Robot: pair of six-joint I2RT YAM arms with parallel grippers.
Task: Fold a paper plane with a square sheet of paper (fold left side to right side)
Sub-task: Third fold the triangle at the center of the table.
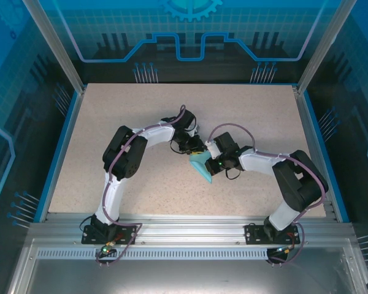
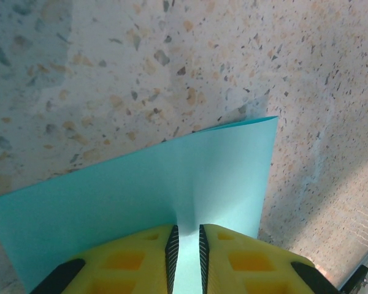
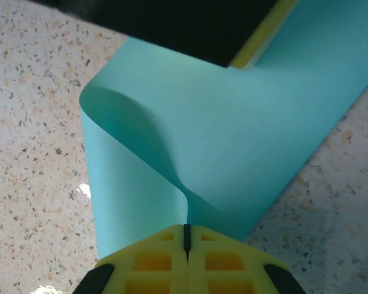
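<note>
Fingers of your right gripper (image 3: 186, 236) are pressed together on a curled edge of the sheet of paper (image 3: 233, 135). Those of your left gripper (image 2: 186, 245) stand narrow, with the sheet under their tips. The sheet sits mid-table (image 1: 110, 122), with open speckled surface on every side. Blue-lit panels (image 1: 24, 122) surround the table.

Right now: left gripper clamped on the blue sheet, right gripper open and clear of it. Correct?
No. The right gripper is shut on the blue sheet; the right wrist view shows the paper pinched there. The left gripper is not clamped on it; its fingers stand a little apart over the sheet.
</note>
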